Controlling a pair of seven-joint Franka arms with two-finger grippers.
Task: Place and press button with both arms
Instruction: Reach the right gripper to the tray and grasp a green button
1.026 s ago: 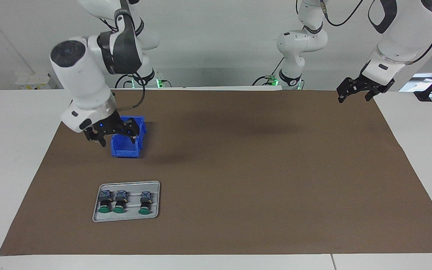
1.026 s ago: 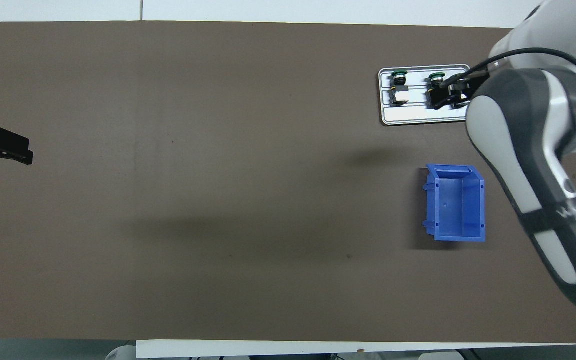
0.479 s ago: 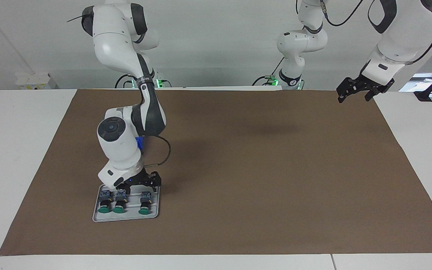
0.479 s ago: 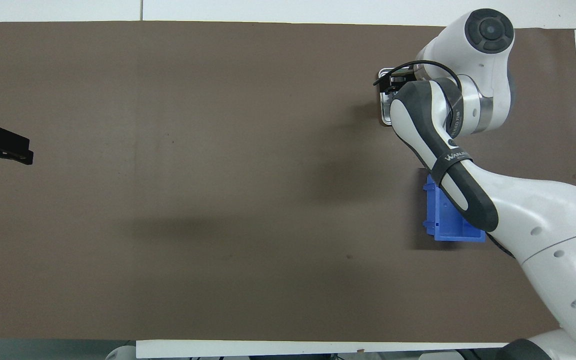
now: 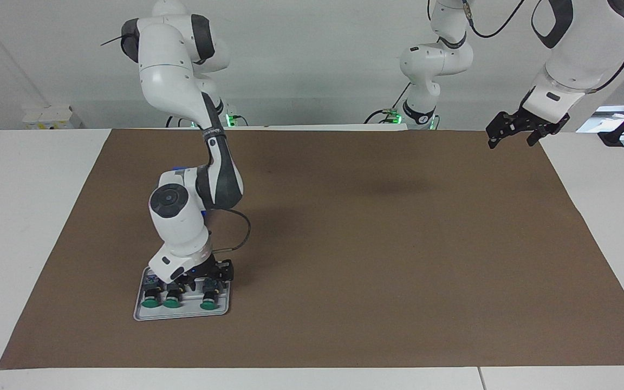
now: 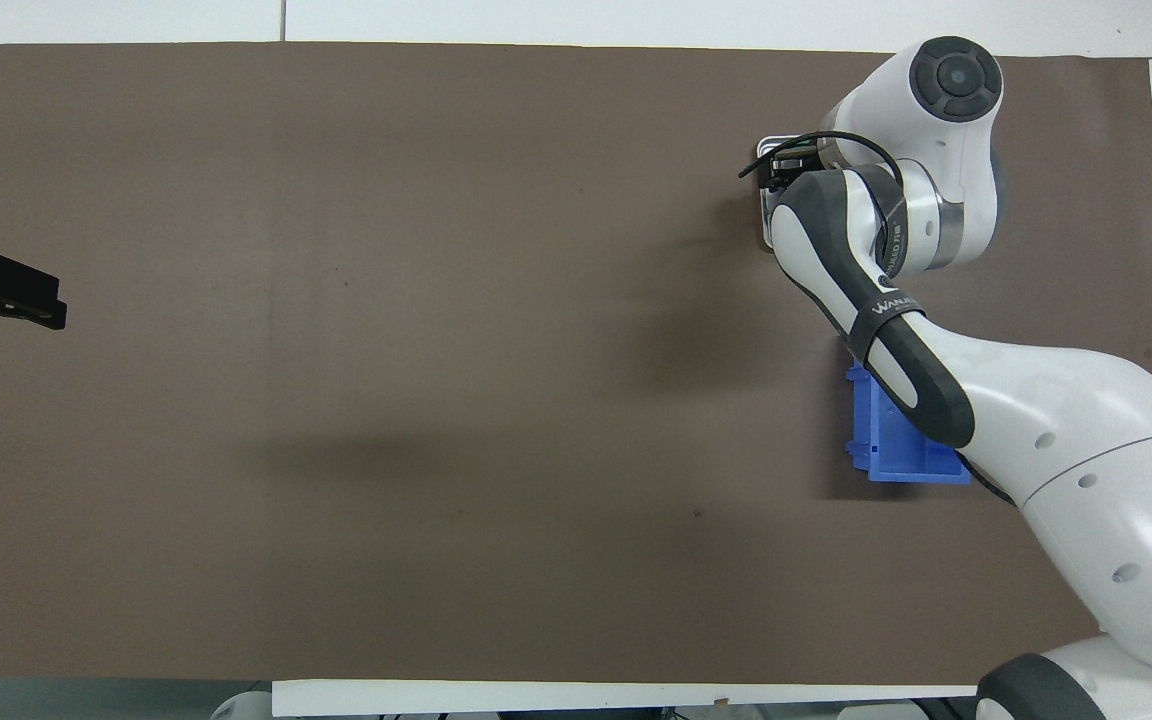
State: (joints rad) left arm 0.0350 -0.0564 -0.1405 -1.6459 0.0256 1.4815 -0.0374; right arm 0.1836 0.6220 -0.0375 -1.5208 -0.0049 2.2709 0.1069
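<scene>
Gleaming round green button caps

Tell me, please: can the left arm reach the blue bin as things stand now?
Probably not easily. The left gripper hangs open over the mat's edge at its own end, while the blue bin sits at the right arm's end, and the right arm stretches over it toward the tray.

text: you can read a white brand word beginning "WANA" | on: dark grey band of the right arm forearm, overhead view | rest of word: unclear | other readable text: part of a word on the band nearer the wrist
</scene>
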